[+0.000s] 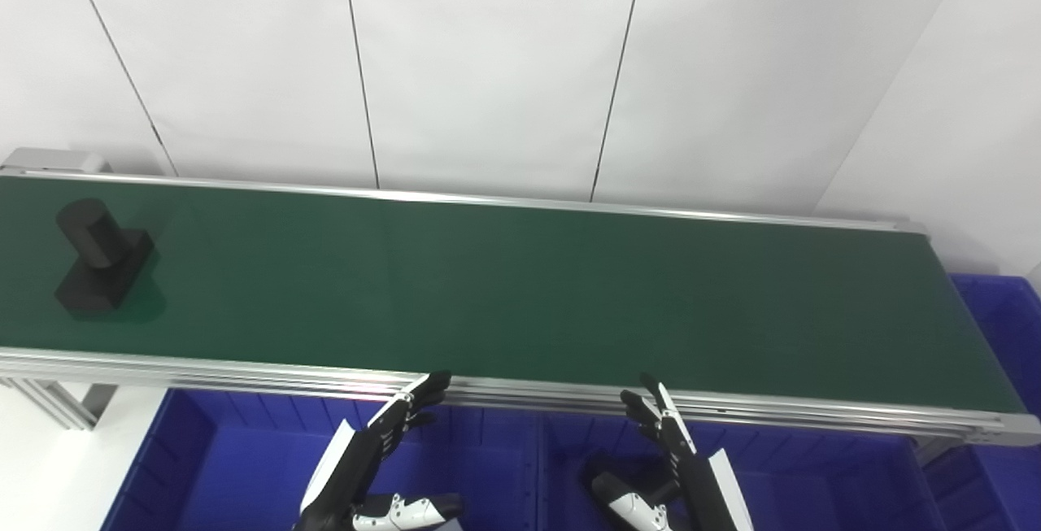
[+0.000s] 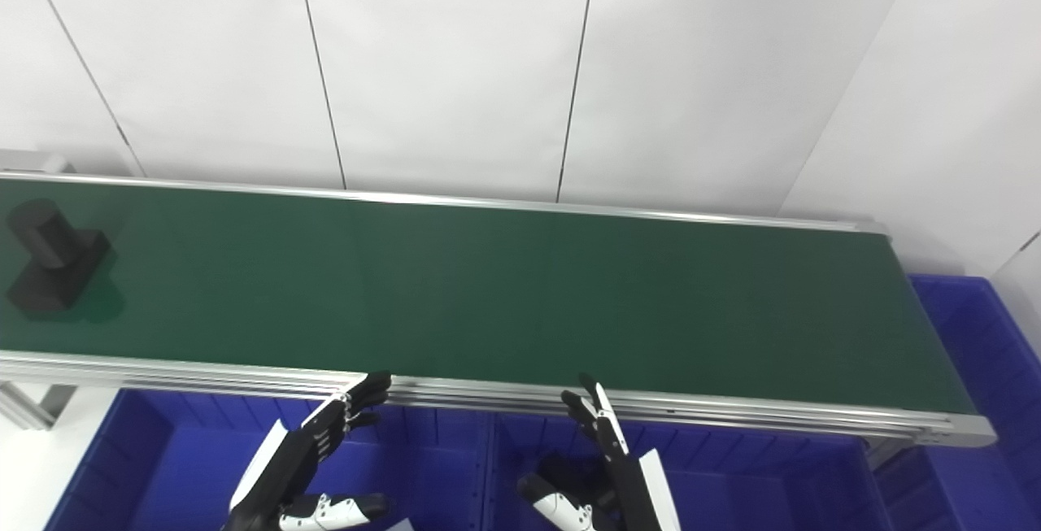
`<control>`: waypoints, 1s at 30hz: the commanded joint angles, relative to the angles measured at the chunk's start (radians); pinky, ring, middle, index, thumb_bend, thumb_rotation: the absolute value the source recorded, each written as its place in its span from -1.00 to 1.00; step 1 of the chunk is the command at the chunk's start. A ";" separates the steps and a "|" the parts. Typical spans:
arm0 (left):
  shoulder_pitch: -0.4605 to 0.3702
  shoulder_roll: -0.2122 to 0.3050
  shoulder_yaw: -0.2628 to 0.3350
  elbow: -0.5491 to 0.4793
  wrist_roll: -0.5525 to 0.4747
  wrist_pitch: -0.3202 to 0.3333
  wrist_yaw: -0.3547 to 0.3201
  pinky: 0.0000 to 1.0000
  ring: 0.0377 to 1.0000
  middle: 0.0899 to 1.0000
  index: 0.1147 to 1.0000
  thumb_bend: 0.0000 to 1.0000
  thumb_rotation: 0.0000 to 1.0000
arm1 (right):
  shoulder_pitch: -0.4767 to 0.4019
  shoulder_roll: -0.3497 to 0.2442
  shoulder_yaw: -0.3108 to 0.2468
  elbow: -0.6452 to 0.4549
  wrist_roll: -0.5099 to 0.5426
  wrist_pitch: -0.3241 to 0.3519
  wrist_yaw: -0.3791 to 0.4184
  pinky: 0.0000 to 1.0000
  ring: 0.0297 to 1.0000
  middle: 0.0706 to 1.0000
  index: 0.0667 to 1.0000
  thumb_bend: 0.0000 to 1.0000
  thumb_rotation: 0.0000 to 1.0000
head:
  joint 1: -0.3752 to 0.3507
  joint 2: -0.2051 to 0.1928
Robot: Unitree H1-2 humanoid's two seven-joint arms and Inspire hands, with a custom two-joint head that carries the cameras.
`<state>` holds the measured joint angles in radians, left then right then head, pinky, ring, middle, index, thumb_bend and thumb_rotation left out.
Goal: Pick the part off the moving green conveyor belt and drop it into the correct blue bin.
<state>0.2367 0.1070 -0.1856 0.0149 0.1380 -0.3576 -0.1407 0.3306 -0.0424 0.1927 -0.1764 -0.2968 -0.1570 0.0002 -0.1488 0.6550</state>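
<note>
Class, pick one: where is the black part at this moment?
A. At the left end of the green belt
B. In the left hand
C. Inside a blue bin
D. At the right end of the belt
A: the black part lies on the green belt near its left end, apart from both open hands, left hand and right hand.

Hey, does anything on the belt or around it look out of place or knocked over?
Nothing stands out. The black part sits on the green belt near its left end, and both hands hang open over the blue bins.
</note>
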 commanded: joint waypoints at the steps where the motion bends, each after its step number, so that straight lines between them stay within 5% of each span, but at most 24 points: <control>1: -0.008 0.005 0.000 -0.034 -0.015 -0.030 -0.002 0.65 0.76 0.78 0.72 0.77 0.01 | -0.009 0.006 0.002 -0.027 -0.004 -0.040 -0.013 0.74 0.77 0.78 0.97 0.45 0.22 | 0.002 0.000; 15: -0.011 0.006 -0.001 -0.036 -0.009 -0.027 -0.002 0.64 0.76 0.78 0.72 0.78 0.02 | -0.008 0.008 -0.001 -0.035 -0.016 -0.031 -0.015 0.71 0.76 0.81 0.94 0.44 0.19 | 0.000 0.006; 21: -0.020 0.001 -0.001 -0.059 0.001 -0.012 0.000 0.63 0.76 0.78 0.73 0.76 0.03 | -0.011 0.004 -0.006 -0.056 -0.008 -0.019 -0.009 0.74 0.77 0.84 0.95 0.44 0.23 | -0.009 0.087; 30: -0.037 0.000 -0.002 -0.125 0.008 0.060 -0.005 0.59 0.75 0.80 0.75 0.72 -0.01 | -0.035 0.016 -0.013 -0.072 -0.024 0.017 -0.011 0.71 0.77 0.81 0.95 0.47 0.27 | -0.066 0.126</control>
<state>0.2140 0.1071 -0.1873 -0.0684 0.1479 -0.2977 -0.1435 0.3043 -0.0399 0.1825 -0.2117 -0.3156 -0.1502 -0.0018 -0.1963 0.7777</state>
